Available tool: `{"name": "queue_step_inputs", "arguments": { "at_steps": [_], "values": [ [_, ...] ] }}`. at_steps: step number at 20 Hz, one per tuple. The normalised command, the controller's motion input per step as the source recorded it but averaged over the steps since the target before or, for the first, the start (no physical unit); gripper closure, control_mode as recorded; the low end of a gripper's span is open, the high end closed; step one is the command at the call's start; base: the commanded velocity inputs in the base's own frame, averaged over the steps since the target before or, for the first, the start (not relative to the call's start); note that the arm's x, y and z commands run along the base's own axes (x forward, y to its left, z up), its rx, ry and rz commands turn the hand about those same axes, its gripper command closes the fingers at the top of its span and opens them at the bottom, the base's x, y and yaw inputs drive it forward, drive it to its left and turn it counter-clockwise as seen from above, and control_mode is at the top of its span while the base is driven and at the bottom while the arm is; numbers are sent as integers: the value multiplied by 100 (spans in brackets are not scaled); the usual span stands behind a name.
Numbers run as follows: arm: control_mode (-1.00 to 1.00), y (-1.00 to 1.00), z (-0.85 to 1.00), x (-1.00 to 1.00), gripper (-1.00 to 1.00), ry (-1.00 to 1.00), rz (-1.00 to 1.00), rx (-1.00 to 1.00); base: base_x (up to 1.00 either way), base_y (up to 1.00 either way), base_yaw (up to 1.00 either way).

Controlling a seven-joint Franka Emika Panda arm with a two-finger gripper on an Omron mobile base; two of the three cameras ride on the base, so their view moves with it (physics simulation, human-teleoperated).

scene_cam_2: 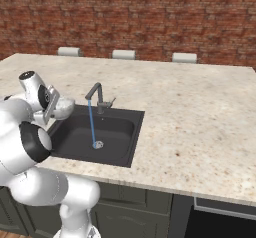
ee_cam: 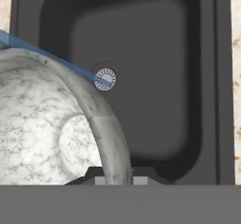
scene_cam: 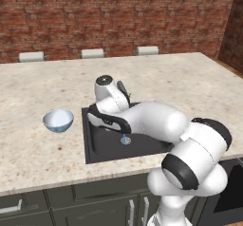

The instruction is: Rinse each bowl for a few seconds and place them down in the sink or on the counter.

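My gripper is shut on the rim of the mottled grey-white bowl, which fills the left of the hand view, tilted on edge. From the right base view this bowl hangs over the left edge of the black sink, left of the water stream that falls from the dark faucet to the silver drain. The stream passes just behind the bowl's rim in the hand view. The pale blue bowl stands upright on the counter, left of the sink.
Three white stool tops line the counter's far edge before a brick wall. Dark cabinets run under the counter. A wide stretch of beige counter lies right of the sink.
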Motion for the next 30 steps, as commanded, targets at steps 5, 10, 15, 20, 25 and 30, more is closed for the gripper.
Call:
{"name": "queue_step_inputs", "arguments": {
  "at_steps": [5, 10, 15, 20, 25, 30],
  "values": [
    [-100, 36, 1, -45, 100, -4, 5, 0, 0, 0, 0],
    [-100, 25, 0, -47, 100, -4, 6, 1, 0, 0, 0],
    [-100, 20, 0, -23, 100, 0, 4, 5, 0, 0, 0],
    [-100, 29, 0, -18, 100, 0, 5, 6, 0, 0, 0],
    [-100, 36, 0, -14, 100, 0, 4, 4, 0, 0, 0],
    [-100, 32, 0, -16, 100, 0, 3, 0, 0, 0, 0]
  ]
}}
